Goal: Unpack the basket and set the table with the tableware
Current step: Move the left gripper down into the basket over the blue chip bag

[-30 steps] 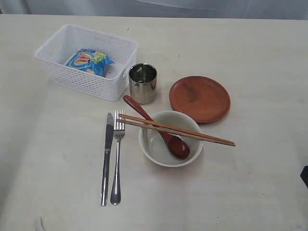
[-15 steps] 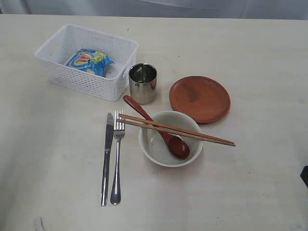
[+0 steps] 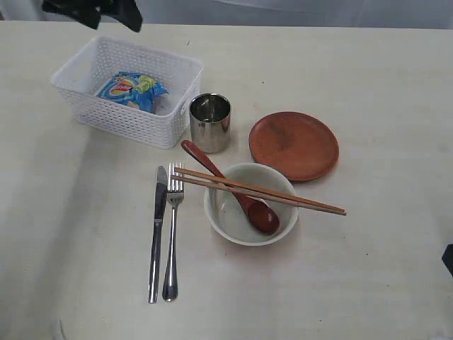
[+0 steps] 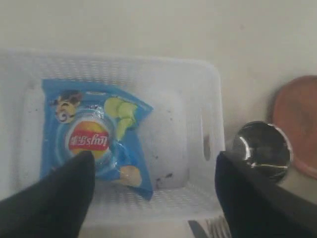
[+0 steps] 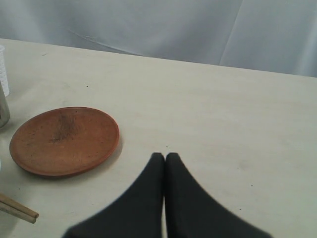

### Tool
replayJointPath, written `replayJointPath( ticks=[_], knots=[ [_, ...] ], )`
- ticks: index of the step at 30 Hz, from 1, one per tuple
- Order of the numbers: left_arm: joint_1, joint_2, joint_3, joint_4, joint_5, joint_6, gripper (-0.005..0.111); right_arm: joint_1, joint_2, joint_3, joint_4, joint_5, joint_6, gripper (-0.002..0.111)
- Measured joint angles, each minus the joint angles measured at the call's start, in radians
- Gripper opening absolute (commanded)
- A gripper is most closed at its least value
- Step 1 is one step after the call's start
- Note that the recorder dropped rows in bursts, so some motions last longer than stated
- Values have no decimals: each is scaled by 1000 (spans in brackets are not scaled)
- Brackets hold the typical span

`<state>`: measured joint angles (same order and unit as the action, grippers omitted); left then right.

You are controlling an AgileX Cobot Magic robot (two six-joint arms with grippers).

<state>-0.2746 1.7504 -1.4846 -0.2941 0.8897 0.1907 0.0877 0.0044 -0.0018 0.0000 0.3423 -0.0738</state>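
- Left gripper (image 3: pixel 92 12), exterior view: raised near the basket (image 3: pixel 124 117), which holds a blue snack bag (image 3: pixel 131 91). Cup (image 3: pixel 210 122), plate (image 3: pixel 294 145), bowl (image 3: pixel 241 230), knife (image 3: pixel 156 234) and fork (image 3: pixel 171 241) sit on the table (image 3: pixel 368 71) beside the basket.
- Left wrist view: jaws spread wide, empty, over the snack bag.
- Right wrist view: right gripper (image 5: pixel 165 157) fingers pressed together, holding nothing, near the plate.

Soft, even light on my table (image 3: pixel 382 71), faint shadows beside bowl (image 3: pixel 225 214) and cup (image 3: pixel 210 126), glints on the cup, my left wrist view hazy and blurred
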Motion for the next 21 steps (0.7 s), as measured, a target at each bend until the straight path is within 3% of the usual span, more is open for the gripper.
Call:
replayJointPath(
  ticks=[7,12,16,21],
  knots=[
    [-34,285,-60,129,-22,9,65,0,0,0,0,0,0,0],
    [-34,330,-64,174,-100,9,74,0,0,0,0,0,0,0],
    [-34,337,-66,198,-130,9,74,0,0,0,0,0,0,0],
    [-34,354,-66,206,-133,9,63,0,0,0,0,0,0,0]
  ],
)
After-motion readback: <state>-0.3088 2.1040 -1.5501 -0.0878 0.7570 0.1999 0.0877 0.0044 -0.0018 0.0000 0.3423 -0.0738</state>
